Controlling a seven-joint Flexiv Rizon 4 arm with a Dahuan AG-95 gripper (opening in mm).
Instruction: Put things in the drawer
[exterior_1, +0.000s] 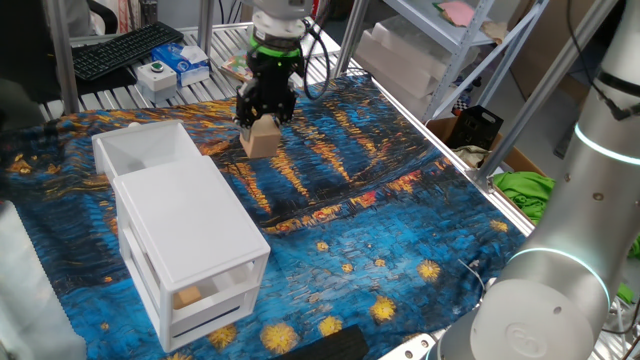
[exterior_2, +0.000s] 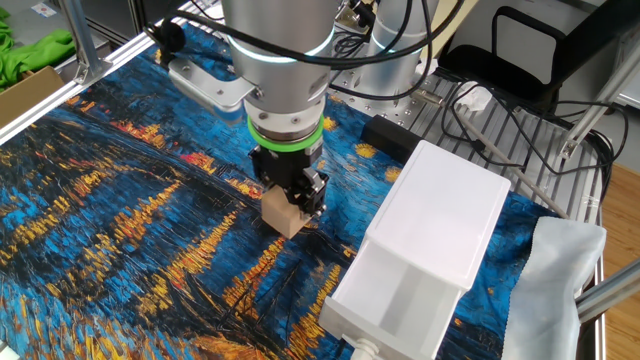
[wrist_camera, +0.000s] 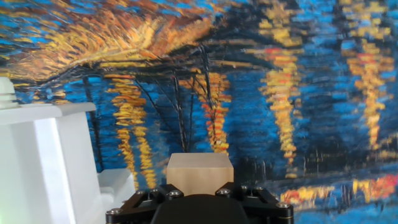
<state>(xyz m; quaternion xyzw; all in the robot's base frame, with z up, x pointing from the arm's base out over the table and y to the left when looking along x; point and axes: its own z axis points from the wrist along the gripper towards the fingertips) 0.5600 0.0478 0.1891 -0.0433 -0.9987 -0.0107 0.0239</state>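
My gripper (exterior_1: 262, 122) is shut on a light-tan wooden cube block (exterior_1: 261, 139) and holds it above the blue painted cloth, just right of the open top drawer (exterior_1: 150, 146) of the white cabinet (exterior_1: 190, 240). In the other fixed view the block (exterior_2: 283, 213) hangs under the gripper (exterior_2: 293, 197), left of the drawer (exterior_2: 400, 298). In the hand view the block (wrist_camera: 199, 174) sits between the jaws, with the drawer's white wall (wrist_camera: 43, 162) at the left. Another tan block (exterior_1: 186, 296) shows inside the cabinet, through its open back end.
A keyboard (exterior_1: 125, 48) and a small box (exterior_1: 180, 62) lie on the slatted bench at the back. Metal shelf frames (exterior_1: 470, 80) stand at the right. My own arm (exterior_1: 560, 260) rises at the front right. Cables and a black block (exterior_2: 395, 135) lie behind the cabinet.
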